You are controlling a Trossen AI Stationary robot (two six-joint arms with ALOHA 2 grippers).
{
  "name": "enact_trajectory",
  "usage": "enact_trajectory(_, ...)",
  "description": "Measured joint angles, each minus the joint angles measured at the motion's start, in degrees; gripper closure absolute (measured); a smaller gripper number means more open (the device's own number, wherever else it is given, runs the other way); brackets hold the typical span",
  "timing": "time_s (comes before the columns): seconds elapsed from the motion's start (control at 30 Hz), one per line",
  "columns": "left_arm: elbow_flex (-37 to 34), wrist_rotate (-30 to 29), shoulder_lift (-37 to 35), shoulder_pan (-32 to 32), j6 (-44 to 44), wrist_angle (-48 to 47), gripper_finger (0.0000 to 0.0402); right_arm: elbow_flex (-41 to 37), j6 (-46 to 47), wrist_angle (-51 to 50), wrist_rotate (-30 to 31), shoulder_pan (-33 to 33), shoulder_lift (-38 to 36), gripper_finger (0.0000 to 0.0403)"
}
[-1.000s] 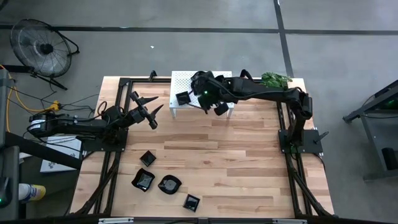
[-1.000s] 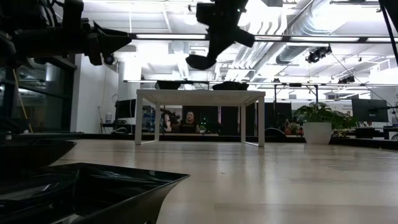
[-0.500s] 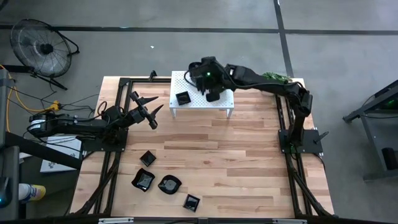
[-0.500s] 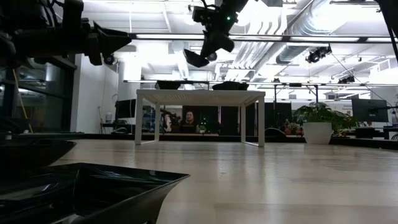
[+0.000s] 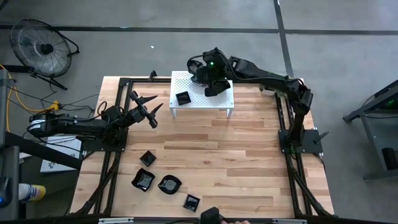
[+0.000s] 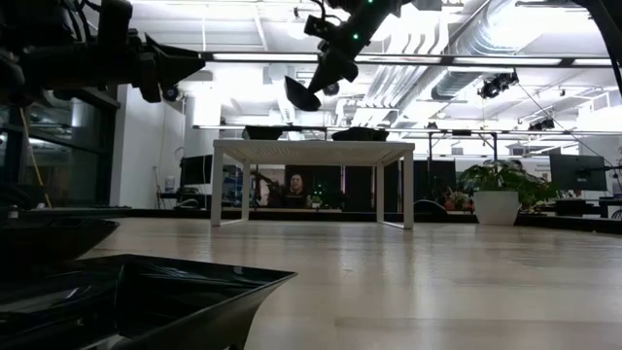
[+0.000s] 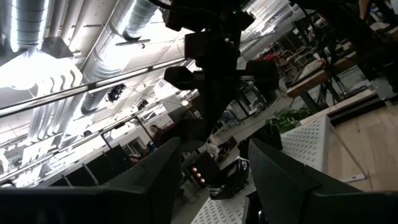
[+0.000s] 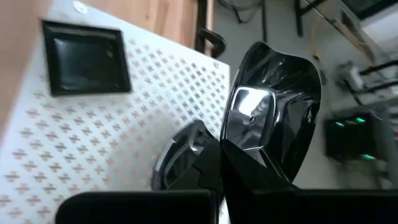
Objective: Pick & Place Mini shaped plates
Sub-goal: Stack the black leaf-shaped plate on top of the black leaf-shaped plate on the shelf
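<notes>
My right gripper (image 5: 213, 86) hangs over the white perforated stand (image 5: 186, 79) at the table's far side, shut on a glossy black rounded mini plate (image 8: 273, 93). A square plate (image 5: 183, 98) rests flat on the stand, and a rounded one (image 8: 183, 152) lies on it partly behind my finger. Several more black plates lie on the wood near the left front, among them a square one (image 5: 147, 158) and a wavy one (image 5: 143, 180). My left gripper (image 5: 158, 116) waits open above the table's left side, holding nothing. My right gripper pinches the plate's rim (image 8: 239, 146) between its two fingers, slanting down from the right. The plate sticks out past the fingertips, tilted, its hollow showing in the wrist view. It hangs clear above the stand (image 6: 311, 146), as the low view shows.
Black frame rails (image 5: 118, 155) run along both sides of the table. A potted plant (image 5: 275, 79) stands at the far right corner. A fan (image 5: 38, 45) is on the floor beyond the left side. Bare wood (image 5: 236, 162) spreads across the middle and right.
My right gripper has swung from over the stand's middle toward the far edge, over the stand's top, rolling its wrist. The plate has gone with it, stayed lifted clear and turned about in the hold.
</notes>
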Motion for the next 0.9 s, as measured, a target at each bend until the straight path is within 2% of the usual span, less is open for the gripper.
enact_trajectory(0.23,0.0,0.0,0.0,0.0,0.0,-0.2,0.0218,-0.1,0.2,-0.9,-4.1,-1.8,2.3,0.0402)
enact_trajectory(0.33,0.0,0.0,0.0,0.0,0.0,-0.3,0.0218,-0.2,-0.3,-1.5,-1.4,-2.1,3.8,0.0402)
enact_trajectory(0.47,0.0,0.0,0.0,0.0,0.0,-0.5,0.0218,-0.2,-0.3,-1.5,-2.8,-2.4,3.9,0.0403)
enact_trajectory(0.9,0.0,-0.9,0.0,0.0,0.2,-0.4,0.0218,-0.2,0.5,-6.3,1.5,-1.9,3.9,0.0403)
